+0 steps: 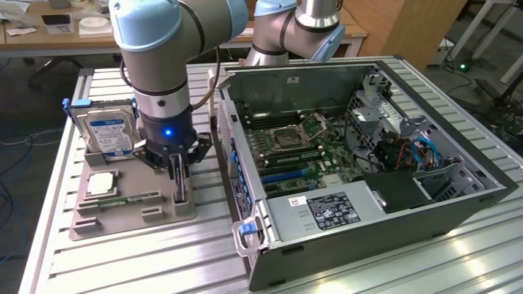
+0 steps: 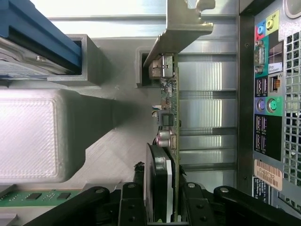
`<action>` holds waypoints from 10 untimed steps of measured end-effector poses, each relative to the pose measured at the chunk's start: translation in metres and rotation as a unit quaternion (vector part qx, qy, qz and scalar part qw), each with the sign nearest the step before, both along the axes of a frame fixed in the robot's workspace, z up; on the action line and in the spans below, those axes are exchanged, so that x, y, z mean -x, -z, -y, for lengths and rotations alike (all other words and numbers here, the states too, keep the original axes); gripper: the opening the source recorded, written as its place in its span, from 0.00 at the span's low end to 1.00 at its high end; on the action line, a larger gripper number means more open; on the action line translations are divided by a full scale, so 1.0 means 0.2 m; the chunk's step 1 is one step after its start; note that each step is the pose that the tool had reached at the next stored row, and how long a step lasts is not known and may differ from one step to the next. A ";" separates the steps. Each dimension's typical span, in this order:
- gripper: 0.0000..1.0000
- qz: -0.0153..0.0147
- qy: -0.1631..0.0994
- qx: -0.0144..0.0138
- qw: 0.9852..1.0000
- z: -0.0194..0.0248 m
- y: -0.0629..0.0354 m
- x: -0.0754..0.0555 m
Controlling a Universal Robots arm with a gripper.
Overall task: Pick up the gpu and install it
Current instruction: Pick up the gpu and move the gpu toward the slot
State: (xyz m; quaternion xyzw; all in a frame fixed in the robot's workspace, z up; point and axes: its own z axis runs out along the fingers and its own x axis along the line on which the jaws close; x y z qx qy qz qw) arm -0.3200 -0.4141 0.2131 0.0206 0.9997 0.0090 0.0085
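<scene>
The gpu point(image 1: 180, 187) stands on its long edge in a slot of the grey holder tray point(image 1: 122, 215), just beside the open computer case point(image 1: 457, 205). My gripper point(image 1: 178, 166) comes straight down onto it. In the wrist view I see the gpu point(image 2: 170, 108) edge-on, a green board with its silvery end bracket point(image 2: 181, 29) at the far end and that end seated in the tray's slot point(image 2: 141, 70). My gripper point(image 2: 162, 207) is shut on the gpu, one black finger on each face of the card.
The tray also holds a silver hard drive point(image 1: 106, 131) upright, a square processor point(image 1: 100, 182) and a green memory stick point(image 1: 131, 199). The case lies open with its motherboard point(image 1: 302, 150) exposed. Its rear port panel point(image 2: 268, 94) is close alongside the card.
</scene>
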 end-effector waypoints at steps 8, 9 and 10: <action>0.36 0.000 0.011 0.000 1.000 -0.001 0.002 0.00; 0.36 -0.001 0.014 0.000 1.000 -0.003 0.003 0.00; 0.36 -0.001 0.017 0.000 1.000 -0.007 0.005 0.00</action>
